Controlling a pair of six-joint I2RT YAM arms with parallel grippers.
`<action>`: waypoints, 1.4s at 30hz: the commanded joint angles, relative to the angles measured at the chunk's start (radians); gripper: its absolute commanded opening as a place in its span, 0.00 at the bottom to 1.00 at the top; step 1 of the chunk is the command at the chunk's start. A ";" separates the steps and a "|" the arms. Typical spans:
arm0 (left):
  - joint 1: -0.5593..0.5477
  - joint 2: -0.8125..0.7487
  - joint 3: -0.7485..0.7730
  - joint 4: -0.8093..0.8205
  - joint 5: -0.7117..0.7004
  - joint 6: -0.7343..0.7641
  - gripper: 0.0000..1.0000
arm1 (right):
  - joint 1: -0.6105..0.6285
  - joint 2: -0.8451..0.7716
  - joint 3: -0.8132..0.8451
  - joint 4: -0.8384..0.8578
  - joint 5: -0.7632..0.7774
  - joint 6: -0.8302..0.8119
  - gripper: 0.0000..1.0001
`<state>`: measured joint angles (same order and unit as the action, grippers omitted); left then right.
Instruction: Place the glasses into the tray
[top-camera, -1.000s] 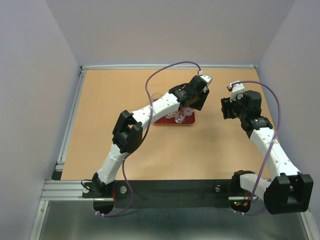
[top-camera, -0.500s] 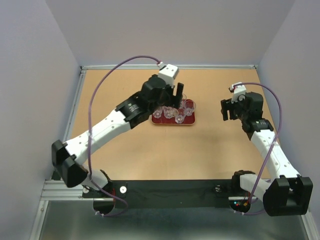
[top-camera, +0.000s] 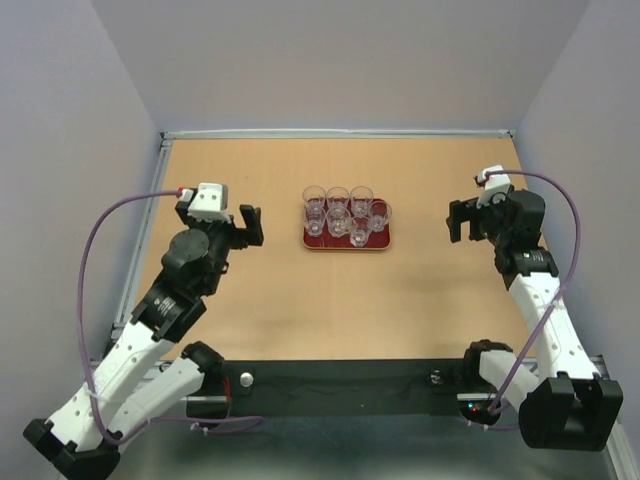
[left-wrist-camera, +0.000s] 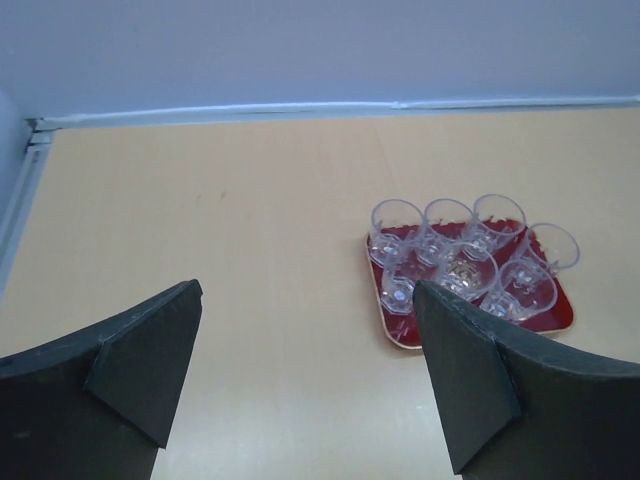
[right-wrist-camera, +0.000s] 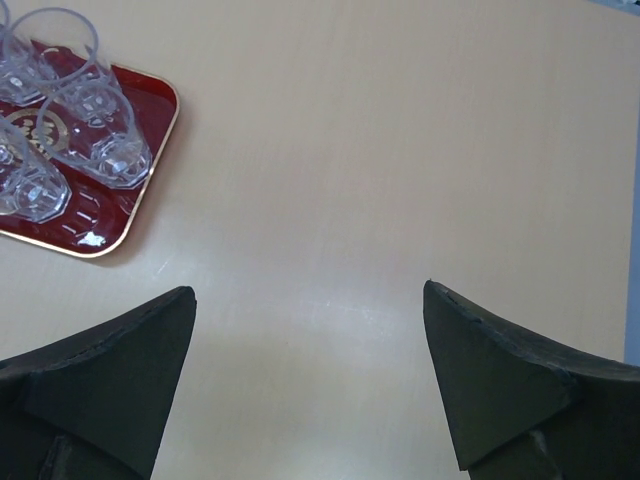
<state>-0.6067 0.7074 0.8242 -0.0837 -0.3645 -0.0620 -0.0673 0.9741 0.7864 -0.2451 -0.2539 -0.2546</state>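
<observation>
Several clear glasses (top-camera: 338, 200) stand upright, packed together on the dark red tray (top-camera: 345, 246) at the table's middle back. My left gripper (top-camera: 250, 226) is open and empty, well to the left of the tray and facing it. My right gripper (top-camera: 455, 222) is open and empty, to the right of the tray. In the left wrist view the glasses (left-wrist-camera: 397, 222) and tray (left-wrist-camera: 557, 316) lie ahead to the right of the left gripper (left-wrist-camera: 306, 290). In the right wrist view the tray (right-wrist-camera: 152, 92) and glasses (right-wrist-camera: 100, 130) sit at upper left, away from the right gripper (right-wrist-camera: 308, 287).
The wooden table (top-camera: 300, 300) is bounded by a metal rail (top-camera: 150, 220) on the left and back, with grey walls around. A purple cable (top-camera: 100, 240) loops from the left wrist.
My left arm has pulled back from above the tray to the left side of the table, open and empty. The right arm has shifted slightly. All the glasses now show on the tray.
</observation>
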 joint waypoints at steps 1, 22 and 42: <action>0.007 -0.104 -0.089 0.078 -0.151 0.039 0.99 | -0.006 -0.054 -0.030 0.052 -0.031 0.026 1.00; 0.008 -0.263 -0.211 0.131 -0.198 0.042 0.99 | -0.006 -0.175 -0.039 0.063 0.352 0.345 1.00; 0.007 -0.263 -0.220 0.134 -0.217 0.039 0.99 | -0.006 -0.207 -0.113 0.130 0.502 0.403 1.00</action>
<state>-0.6018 0.4496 0.6132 0.0025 -0.5587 -0.0299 -0.0673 0.7784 0.6708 -0.1776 0.2104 0.1394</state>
